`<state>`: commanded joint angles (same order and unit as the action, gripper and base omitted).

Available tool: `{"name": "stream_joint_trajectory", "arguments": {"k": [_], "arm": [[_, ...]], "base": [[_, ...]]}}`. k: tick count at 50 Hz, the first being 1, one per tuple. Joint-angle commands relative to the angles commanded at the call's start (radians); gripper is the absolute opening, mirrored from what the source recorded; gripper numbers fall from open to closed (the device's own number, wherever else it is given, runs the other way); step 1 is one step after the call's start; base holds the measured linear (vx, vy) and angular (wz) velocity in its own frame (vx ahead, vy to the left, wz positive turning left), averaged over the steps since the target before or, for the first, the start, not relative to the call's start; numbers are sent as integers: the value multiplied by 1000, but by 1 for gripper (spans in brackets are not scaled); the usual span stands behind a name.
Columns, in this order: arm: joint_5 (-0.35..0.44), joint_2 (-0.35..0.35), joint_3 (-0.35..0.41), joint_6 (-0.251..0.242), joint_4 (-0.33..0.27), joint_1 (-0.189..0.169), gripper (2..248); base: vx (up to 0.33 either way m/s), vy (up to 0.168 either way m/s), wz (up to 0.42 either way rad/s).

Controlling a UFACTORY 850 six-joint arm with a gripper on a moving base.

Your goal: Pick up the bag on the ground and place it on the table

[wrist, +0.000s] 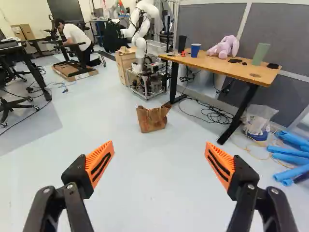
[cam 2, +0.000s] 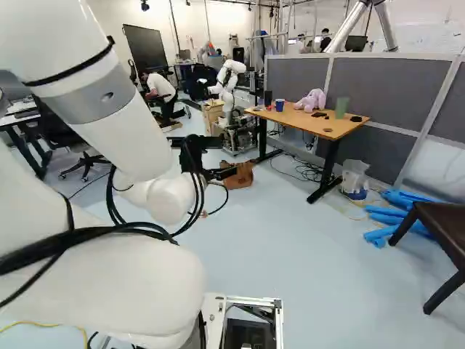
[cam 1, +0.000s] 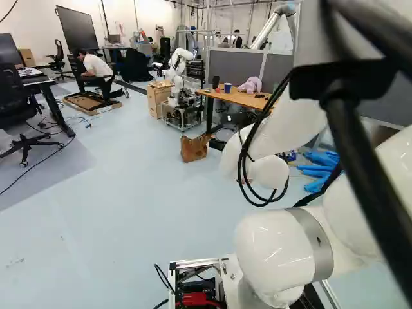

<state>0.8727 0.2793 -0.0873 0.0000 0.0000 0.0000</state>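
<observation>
In the right base view my gripper (cam 2: 223, 157) reaches forward from the arm, partly overlapping the bag in the picture. Seen in the wrist view, the gripper (wrist: 159, 159) has its orange-padded fingers wide apart, with only floor between them. The brown bag (wrist: 152, 119) stands on the floor some way ahead of the fingers, roughly in line with the gap. It also shows in the left base view as a bag (cam 1: 194, 148) left of the arm. The wooden-topped table (wrist: 217, 66) is beyond the bag, to its right in the wrist view.
On the table are a blue cup (wrist: 195, 50), a pink plush toy (wrist: 225, 47) and a green cup (wrist: 260, 53). Another robot (wrist: 143, 60) stands behind the bag. Cables (wrist: 212, 113), a plastic-bagged bin (wrist: 257, 123) and blue tubes (wrist: 291, 155) lie beneath or beside the table. A dark stool (cam 2: 442, 233) is at right.
</observation>
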Motion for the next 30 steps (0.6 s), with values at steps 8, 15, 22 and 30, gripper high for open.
{"name": "stream_joint_trajectory", "arguments": {"k": [8, 15, 22, 30], "arm": [[0, 0, 0, 0, 0, 0, 247], [0, 0, 0, 0, 0, 0, 247], [0, 0, 0, 0, 0, 0, 247], [0, 0, 0, 0, 0, 0, 247]], "base": [[70, 1, 0], [66, 2, -2], [64, 2, 3], [72, 2, -1]]}}
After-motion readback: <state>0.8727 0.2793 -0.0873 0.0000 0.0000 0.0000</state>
